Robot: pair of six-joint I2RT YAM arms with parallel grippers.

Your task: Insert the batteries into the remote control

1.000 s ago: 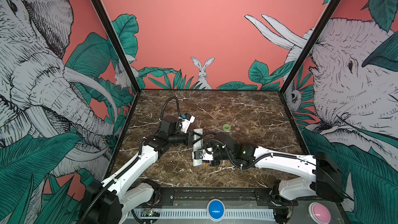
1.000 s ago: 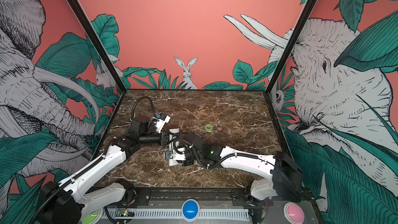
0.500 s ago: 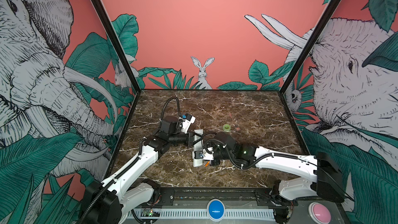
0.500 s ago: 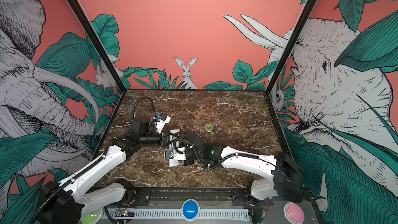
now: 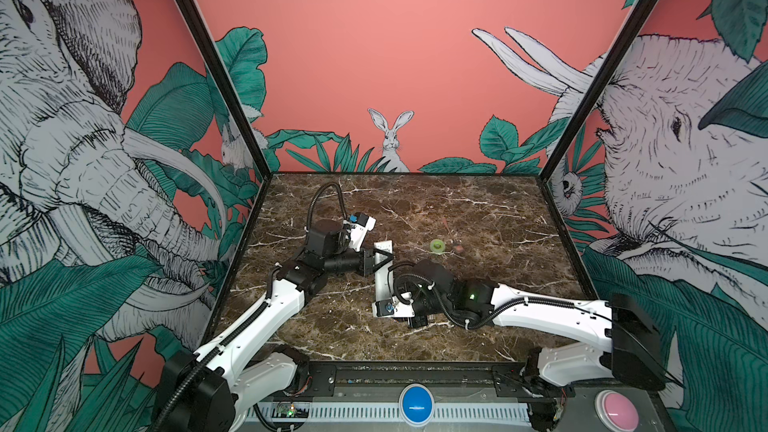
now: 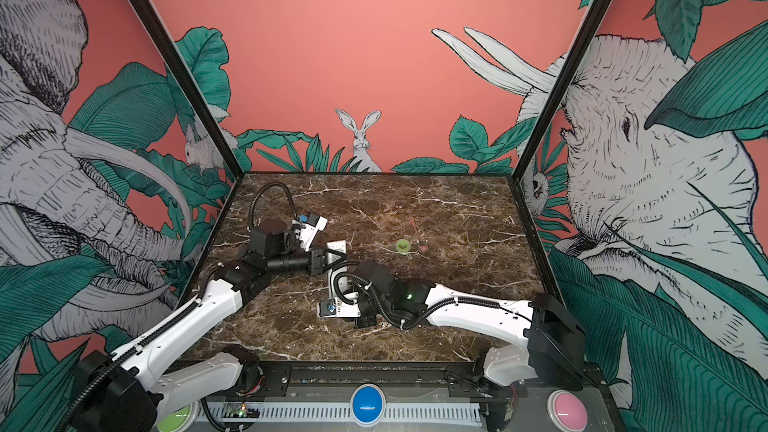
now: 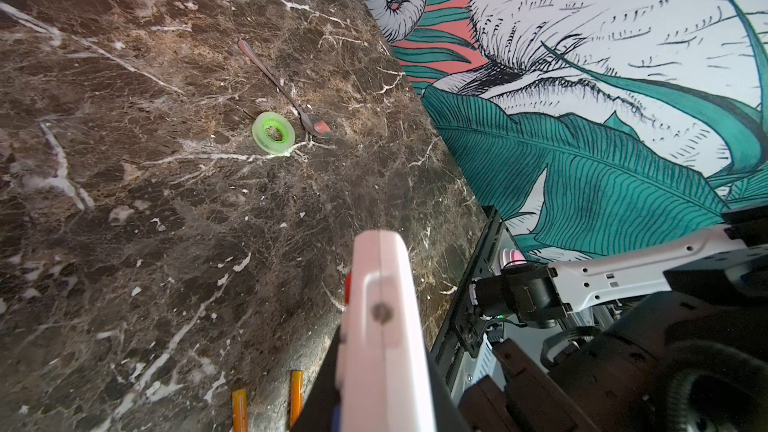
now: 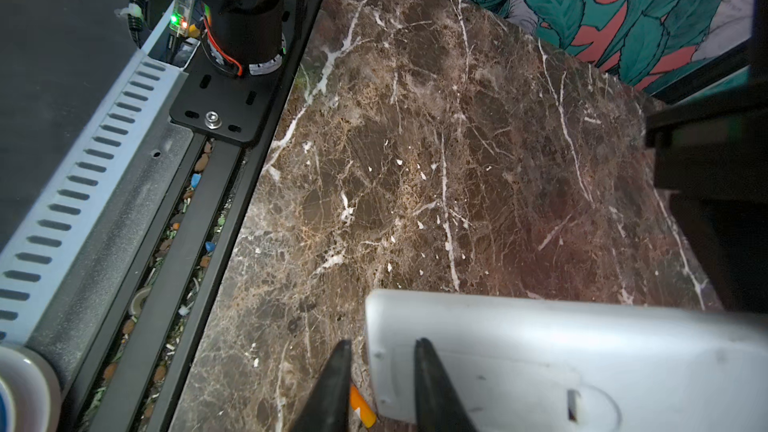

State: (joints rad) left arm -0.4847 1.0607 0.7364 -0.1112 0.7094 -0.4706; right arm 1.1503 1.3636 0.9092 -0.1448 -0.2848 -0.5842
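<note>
With the left gripper (image 5: 380,260) pinching the remote control's (image 5: 382,286) 12 o'clock end mid-desk (image 5: 478,284) and the right gripper's (image 8: 383,342) tips slightly spread astride its 6 o'clock end, I'd slide the back cover (image 8: 519,392) off gently, without knocking the batteries (image 7: 296,394) lying just beside it.

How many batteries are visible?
2. Both slim orange cylindrical batteries lie side by side on the brown marble table near the white plastic remote. Others may be hidden.
</note>
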